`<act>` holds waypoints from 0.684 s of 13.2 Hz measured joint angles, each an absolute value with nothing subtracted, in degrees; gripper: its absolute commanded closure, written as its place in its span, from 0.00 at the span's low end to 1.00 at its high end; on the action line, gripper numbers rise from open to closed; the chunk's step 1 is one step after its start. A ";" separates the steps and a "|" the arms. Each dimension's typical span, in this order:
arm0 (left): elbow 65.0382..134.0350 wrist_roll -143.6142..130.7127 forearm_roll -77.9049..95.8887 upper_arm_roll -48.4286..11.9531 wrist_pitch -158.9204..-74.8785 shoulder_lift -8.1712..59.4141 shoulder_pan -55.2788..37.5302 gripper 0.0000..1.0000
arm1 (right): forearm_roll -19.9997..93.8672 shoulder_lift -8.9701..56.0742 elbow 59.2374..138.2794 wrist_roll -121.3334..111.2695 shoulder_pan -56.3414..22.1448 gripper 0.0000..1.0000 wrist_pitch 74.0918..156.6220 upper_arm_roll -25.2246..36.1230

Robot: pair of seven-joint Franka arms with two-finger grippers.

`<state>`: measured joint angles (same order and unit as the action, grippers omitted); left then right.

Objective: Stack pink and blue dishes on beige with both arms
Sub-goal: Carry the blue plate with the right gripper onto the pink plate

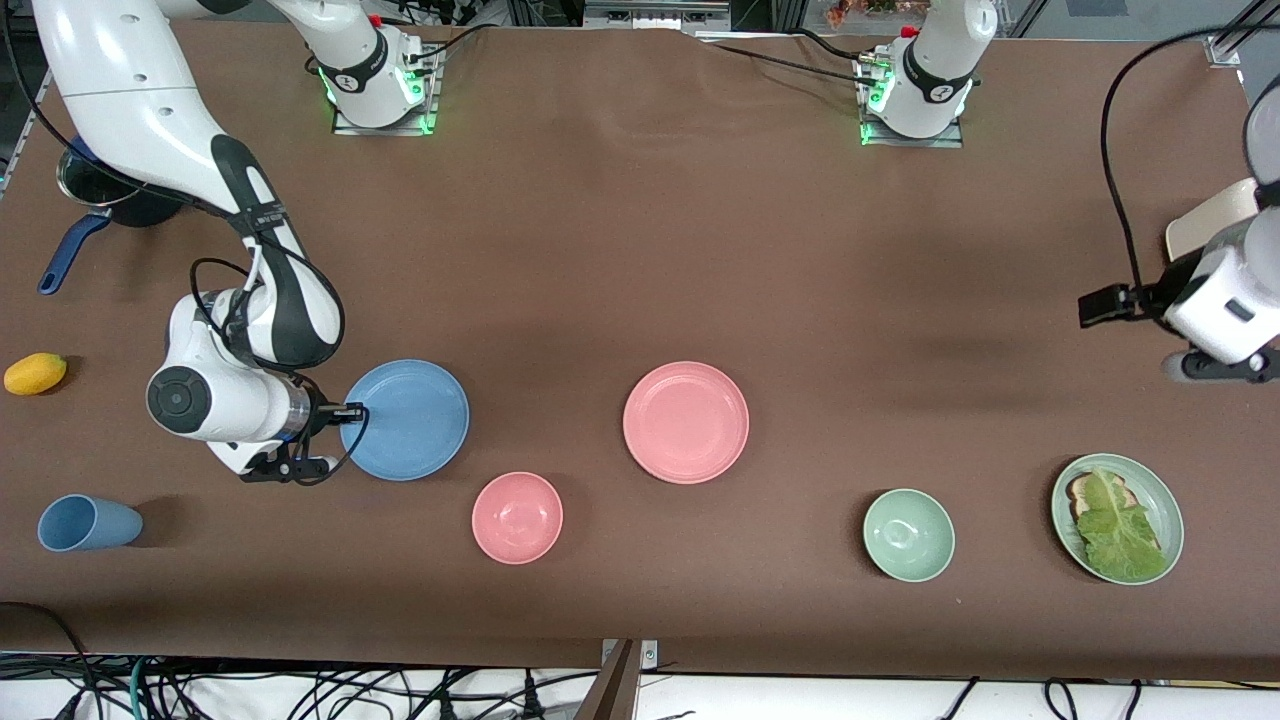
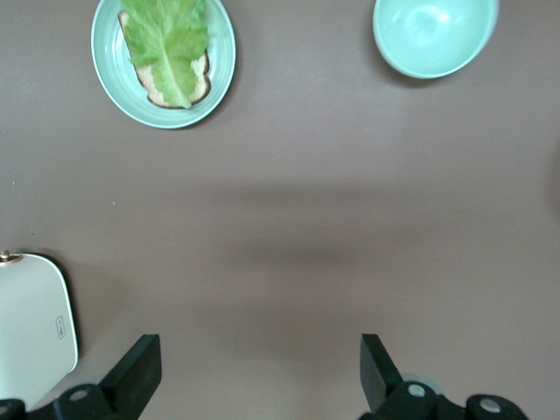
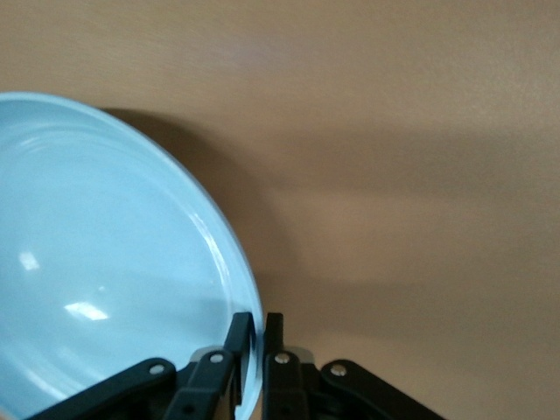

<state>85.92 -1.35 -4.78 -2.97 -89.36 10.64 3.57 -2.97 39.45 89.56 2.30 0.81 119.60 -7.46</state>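
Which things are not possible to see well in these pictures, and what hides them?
- Beige board: front view, mostly covered by the left arm; only a pale edge shows.
- Left gripper: open in its wrist view; front view's edge cuts the arm.
- Right gripper: closed on the blue plate rim; the wrist hides this in front view.
- Dark pot: front view, partly under the right arm.
- Beige board: left wrist view, cut by the edge.
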 measured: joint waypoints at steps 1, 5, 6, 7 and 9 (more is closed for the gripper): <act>86.25 -1.35 -4.12 -2.68 -89.31 8.58 3.16 0.00 | -2.97 38.69 87.62 2.39 0.78 1.00 117.08 -8.26; 90.41 -1.34 -3.77 -2.18 -88.91 2.14 2.40 0.00 | -2.98 36.68 76.49 2.60 0.00 1.00 105.81 -12.09; 91.19 -1.32 -3.63 -2.04 -88.90 1.56 2.40 0.00 | -2.98 36.45 74.52 2.64 -0.49 1.00 103.93 -12.83; 91.65 -1.32 -3.13 -1.85 -88.90 1.31 2.40 0.00 | -2.98 36.44 73.05 3.24 -0.98 1.00 102.73 -13.87; 91.91 -1.27 -2.02 -1.52 -88.90 1.29 2.43 0.00 | -2.97 36.66 72.35 8.27 -1.82 1.00 102.66 -17.15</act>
<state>91.91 -1.27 -2.02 -1.52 -88.90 1.29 2.43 -2.97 36.66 72.35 8.27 -1.82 102.66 -17.15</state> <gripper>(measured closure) 0.000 0.947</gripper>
